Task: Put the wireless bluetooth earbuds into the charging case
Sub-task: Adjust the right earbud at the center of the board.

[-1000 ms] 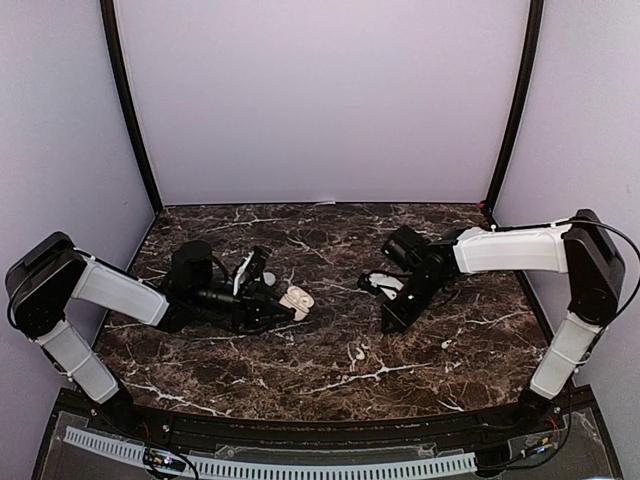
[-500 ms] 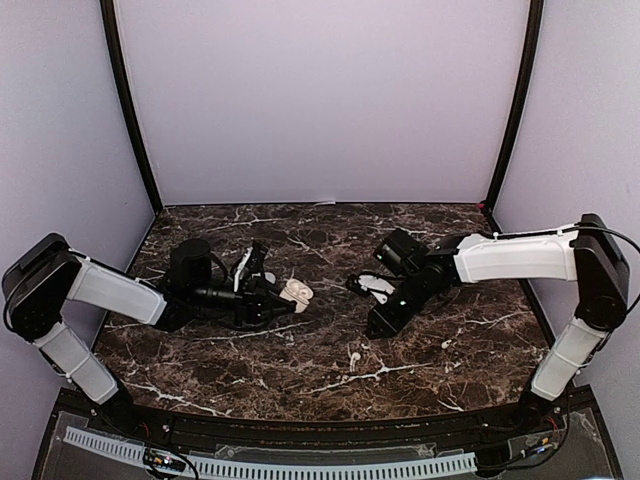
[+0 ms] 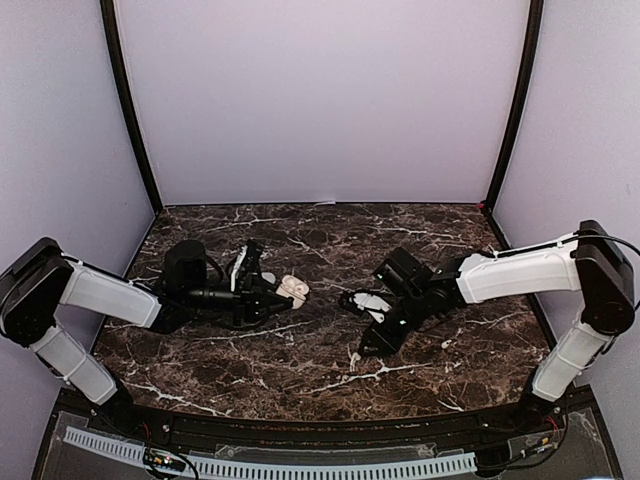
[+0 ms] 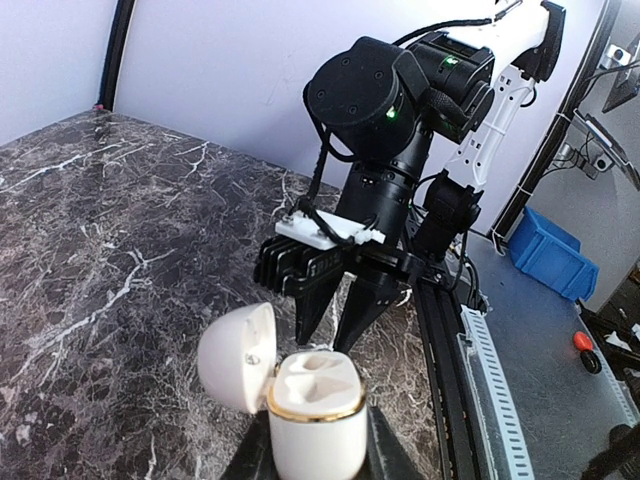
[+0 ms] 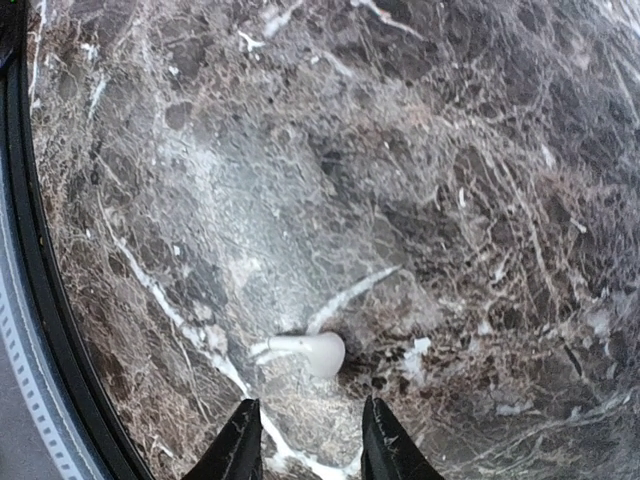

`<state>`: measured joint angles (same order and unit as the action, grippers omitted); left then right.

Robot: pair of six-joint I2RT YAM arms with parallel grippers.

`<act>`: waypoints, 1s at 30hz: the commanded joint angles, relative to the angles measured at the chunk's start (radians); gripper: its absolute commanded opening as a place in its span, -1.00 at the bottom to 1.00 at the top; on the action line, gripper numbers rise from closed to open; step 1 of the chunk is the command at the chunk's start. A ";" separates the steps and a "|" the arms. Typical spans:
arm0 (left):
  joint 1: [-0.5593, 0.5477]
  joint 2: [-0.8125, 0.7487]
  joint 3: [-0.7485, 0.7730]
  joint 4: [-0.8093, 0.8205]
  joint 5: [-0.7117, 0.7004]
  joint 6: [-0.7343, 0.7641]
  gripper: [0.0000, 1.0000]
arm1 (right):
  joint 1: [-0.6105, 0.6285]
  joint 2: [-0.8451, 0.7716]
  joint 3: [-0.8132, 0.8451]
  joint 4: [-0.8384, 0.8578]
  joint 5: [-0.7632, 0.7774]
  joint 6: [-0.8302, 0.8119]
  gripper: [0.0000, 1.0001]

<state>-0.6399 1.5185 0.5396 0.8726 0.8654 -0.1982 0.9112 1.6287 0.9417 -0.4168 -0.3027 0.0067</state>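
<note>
Left wrist: left gripper [image 4: 315, 455] is clamping the charging case [image 4: 315, 425] low on its body, one finger on each side, and is holding it upright. Can't tell whether its base is touching the table [image 4: 90, 230]. Case is sitting open. The lid [image 4: 237, 358] is hinged back to the left of that view, and a gold rim [image 4: 316, 408] is ringing the mouth. Cream moulded wells are showing inside the mouth. How deep they go, and whether a bud is seated in one, isn't readable from this angle.

Same view: right gripper [image 4: 327, 335] is hanging beyond the case with its fingers pointing down at the marble and a gap between them.

Right wrist: one white earbud [image 5: 318, 352] is lying on its side on the table, stem pointing left in that view. It's sitting just ahead of the two fingertips [image 5: 240, 445], in line with the gap. Right jaws are standing apart and gripping nothing, and neither finger is touching the bud. The table's black edge strip [image 5: 30, 300] is running close by on the left of that view.

Top external: the bud is lying toward the near side of the table, around mid-width, with the right fingertips just beside it. The case in the left gripper is further back and to the left, well apart from the bud. Both arms are reaching low across the marble toward the middle.
</note>
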 commanded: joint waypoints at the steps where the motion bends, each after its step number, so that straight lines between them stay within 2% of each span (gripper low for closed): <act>1: 0.007 -0.045 -0.036 0.074 0.018 -0.062 -0.71 | 0.006 0.015 -0.035 0.129 -0.042 -0.059 -0.32; 5: 0.083 -0.027 -0.078 0.301 0.115 -0.253 -0.70 | 0.005 0.034 -0.084 0.219 -0.066 -0.081 -0.31; 7: 0.104 -0.021 -0.084 0.344 0.141 -0.288 -0.71 | 0.005 0.046 -0.094 0.240 -0.097 -0.100 -0.28; 10: 0.106 -0.028 -0.074 0.280 0.139 -0.240 -0.71 | 0.005 0.053 -0.115 0.273 -0.125 -0.123 -0.27; 15: 0.106 -0.036 -0.070 0.265 0.145 -0.237 -0.71 | 0.002 0.065 -0.115 0.299 -0.125 -0.143 -0.28; 24: 0.106 -0.058 -0.062 0.213 0.134 -0.201 -0.71 | 0.000 0.145 -0.033 0.207 -0.085 -0.196 -0.25; 30: 0.106 -0.048 -0.057 0.212 0.143 -0.202 -0.71 | 0.000 0.155 -0.013 0.163 -0.102 -0.223 -0.38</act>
<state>-0.5327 1.4883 0.4667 1.0931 0.9863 -0.4126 0.9100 1.7630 0.9081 -0.1967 -0.4019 -0.1879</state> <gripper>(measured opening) 0.242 0.321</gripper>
